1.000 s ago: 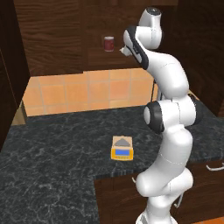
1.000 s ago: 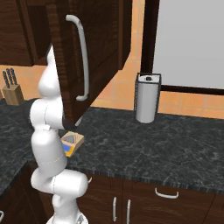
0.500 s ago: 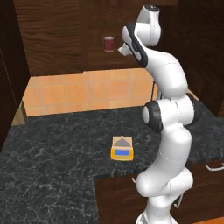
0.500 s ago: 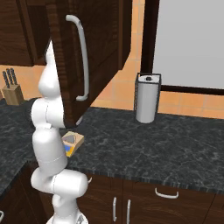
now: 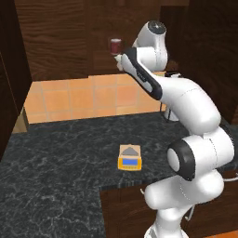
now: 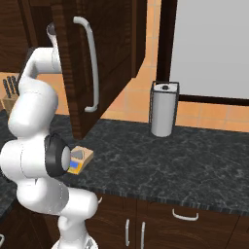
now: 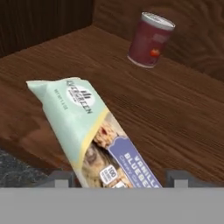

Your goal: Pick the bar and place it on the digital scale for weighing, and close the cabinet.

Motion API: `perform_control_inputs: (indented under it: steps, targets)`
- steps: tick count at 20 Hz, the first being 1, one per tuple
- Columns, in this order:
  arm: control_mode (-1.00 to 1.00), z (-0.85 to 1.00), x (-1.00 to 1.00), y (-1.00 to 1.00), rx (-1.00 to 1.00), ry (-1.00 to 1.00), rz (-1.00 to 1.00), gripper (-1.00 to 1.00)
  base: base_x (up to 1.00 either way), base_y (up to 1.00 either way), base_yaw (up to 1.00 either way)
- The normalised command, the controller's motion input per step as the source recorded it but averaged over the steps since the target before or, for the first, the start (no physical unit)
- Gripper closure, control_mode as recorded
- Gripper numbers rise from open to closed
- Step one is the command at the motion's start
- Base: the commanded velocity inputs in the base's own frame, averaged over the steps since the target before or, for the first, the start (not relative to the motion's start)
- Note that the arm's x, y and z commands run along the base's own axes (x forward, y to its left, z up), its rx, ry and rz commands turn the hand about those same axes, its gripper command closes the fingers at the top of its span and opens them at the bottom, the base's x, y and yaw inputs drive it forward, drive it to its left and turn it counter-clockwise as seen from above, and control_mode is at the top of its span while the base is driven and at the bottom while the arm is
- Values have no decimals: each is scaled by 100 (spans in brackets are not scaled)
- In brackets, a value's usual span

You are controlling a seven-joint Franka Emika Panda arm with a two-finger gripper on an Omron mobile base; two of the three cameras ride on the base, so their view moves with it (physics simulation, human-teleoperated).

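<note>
- The bar (image 7: 94, 135) is held above the wooden cabinet shelf (image 7: 175, 118), inside the open cabinet (image 6: 109, 53). Pale green end points away from the camera, printed end runs down to the lower edge of the hand view.
- Fingers (image 7: 59, 178): two grey tips stand at the bottom of the hand view, one on each side of the bar's near end. The bar's near end sits between them, roughly centred.
- Finger state: half closed around the bar. The wrapper is pinched, not only bracketed.
- Key relation: the bar's long axis runs away from the fingers and slants up and to the left in the hand view, so the fingers close across its short width. Judged a sound orientation for a grasp.
- A dark red can (image 7: 150, 40) stands upright further back on the shelf, well apart from the bar and to its right; no interference expected on withdrawal.
- The digital scale (image 5: 130, 157) sits on the dark tabletop (image 5: 56, 162) below the cabinet, plate bare.
- Cabinet door with its long silver handle (image 6: 91, 63) stands open in the right base view; closing not yet done.
- Judged step: bar secured, now carrying it out and down towards the scale.
</note>
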Motion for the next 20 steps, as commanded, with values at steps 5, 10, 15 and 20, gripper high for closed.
perform_control_inputs:
  steps: [5,10,15,20]
  targets:
    - [-100,61,-100,1,24,26,-13,100,0,0,0]
    - [-100,-29,-100,14,-2,29,-10,100,0,0,0]
    - [-100,-87,-62,30,-22,2,-1,100,0,0,0]
    - [-100,-97,0,9,-9,16,2,100,0,0,0]
